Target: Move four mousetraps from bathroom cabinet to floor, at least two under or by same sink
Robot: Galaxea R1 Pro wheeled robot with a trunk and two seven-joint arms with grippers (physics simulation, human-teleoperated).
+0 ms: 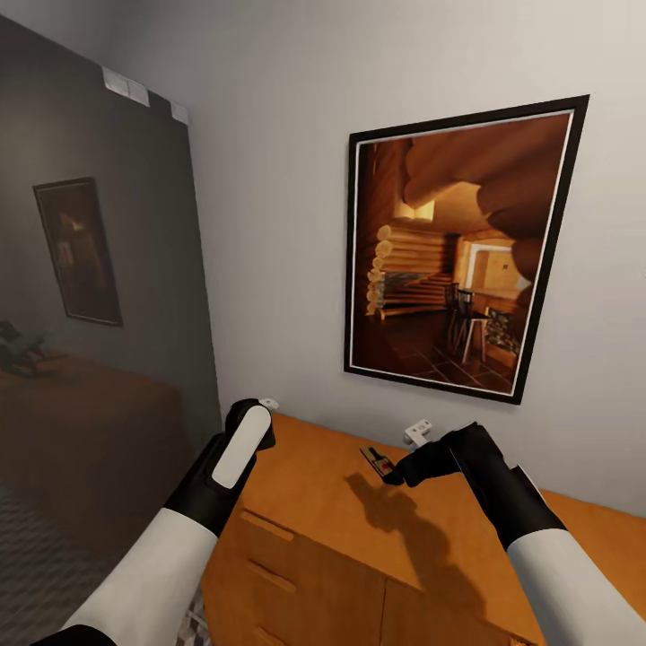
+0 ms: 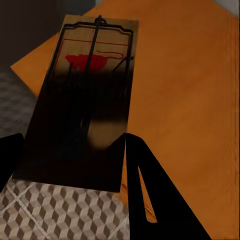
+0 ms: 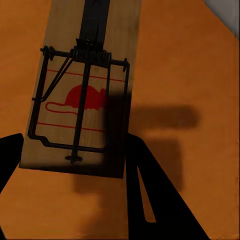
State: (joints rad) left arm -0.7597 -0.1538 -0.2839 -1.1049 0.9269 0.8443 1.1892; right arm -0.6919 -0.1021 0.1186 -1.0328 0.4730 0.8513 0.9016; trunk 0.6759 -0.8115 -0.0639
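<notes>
I count two mousetraps, one in each of my grippers. My left gripper [image 1: 256, 422] hangs over the left end of the cabinet [image 1: 341, 502], near its back corner, and from the left wrist camera its dark fingers [image 2: 150, 195] pinch the near end of one mousetrap [image 2: 85, 105], a tan board with black wire and a red mouse mark, held above the cabinet's edge with the cube-patterned bathroom floor [image 2: 60, 215] below. My right gripper [image 1: 395, 471] sits over the middle of the cabinet top, toward its back edge, and grips the second mousetrap [image 3: 82, 90] by its near end, lifted off the wood, its shadow on the top beneath. On the wall behind hangs one framed picture [image 1: 458, 251] of a log interior; a mirror [image 1: 99, 296] stands to its left. Two small white fittings [image 1: 417, 432] are parts of my own grippers, one on each.
</notes>
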